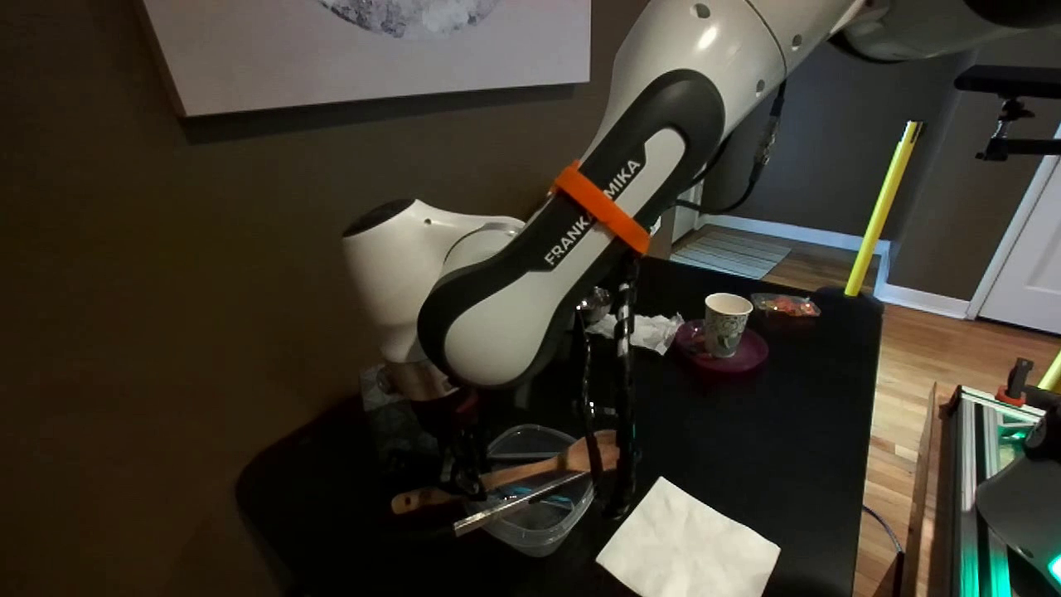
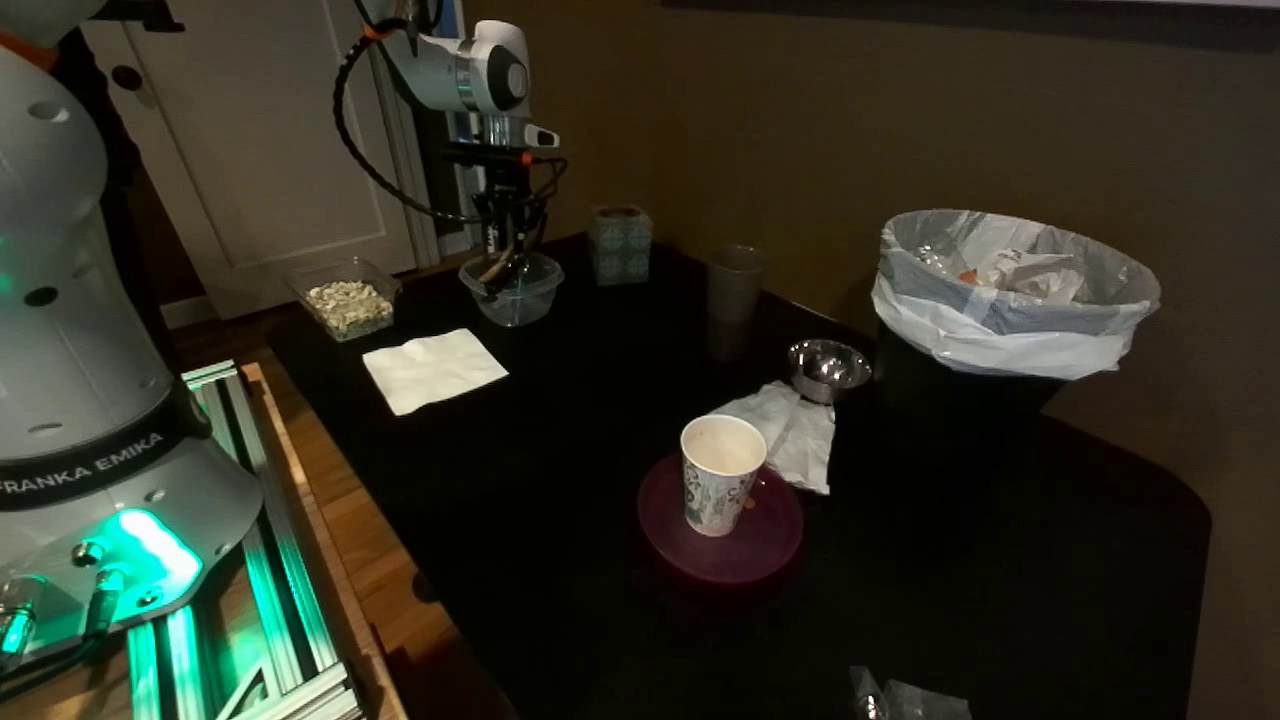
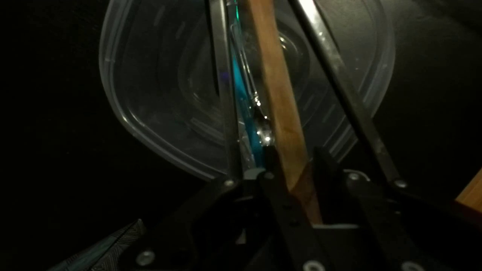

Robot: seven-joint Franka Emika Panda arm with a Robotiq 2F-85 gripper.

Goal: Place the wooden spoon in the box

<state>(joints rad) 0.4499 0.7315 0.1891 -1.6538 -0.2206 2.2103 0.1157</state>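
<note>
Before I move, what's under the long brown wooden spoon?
The wide clear plastic dish sits beneath the spoon; in the wrist view, a slim blue strip shows alongside. Whatever the spoon and end effector cover is hidden.

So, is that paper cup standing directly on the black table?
No, in an exterior view the paper cup stands on a purple plate.

The hand (image 3: 295, 162) has room across the surface (image 2: 570, 450) between napkin (image 2: 435, 370) and purple plate (image 2: 720, 562); nearer the wall (image 2: 800, 140), grey tumbler (image 2: 735, 305) and bin (image 2: 1000, 345) block the way.
</note>
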